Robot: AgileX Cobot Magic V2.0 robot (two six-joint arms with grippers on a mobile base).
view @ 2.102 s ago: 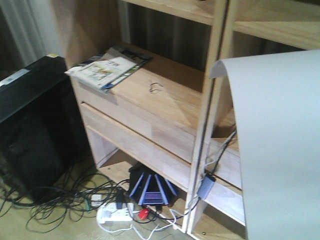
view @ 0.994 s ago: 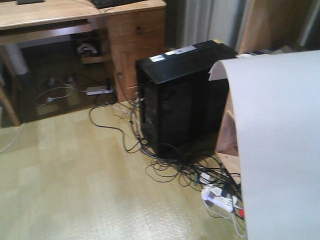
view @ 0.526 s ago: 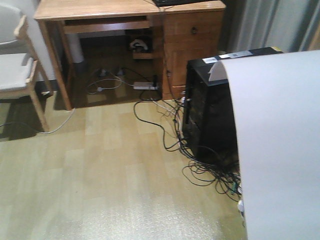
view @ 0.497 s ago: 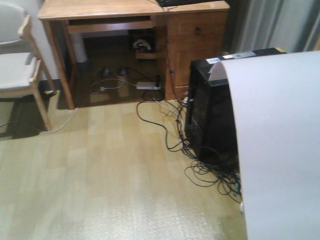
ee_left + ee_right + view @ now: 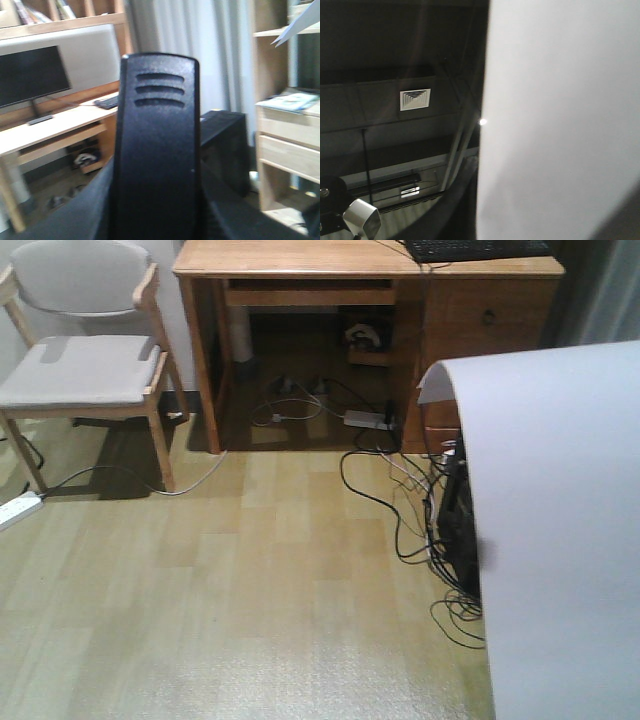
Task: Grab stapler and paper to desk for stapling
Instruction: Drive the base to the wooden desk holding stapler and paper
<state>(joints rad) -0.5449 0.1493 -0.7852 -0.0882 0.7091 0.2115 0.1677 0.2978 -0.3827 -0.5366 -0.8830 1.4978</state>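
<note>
The worktop lies ahead, well apart from both; the right gripper apparently clamps the upright paper, the left gripper the stapler.

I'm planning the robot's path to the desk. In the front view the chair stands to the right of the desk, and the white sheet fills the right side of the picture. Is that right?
Not quite. The front-facing view shows the chair to the left of the desk, not the right. The paper does fill the right side of that picture.
</note>
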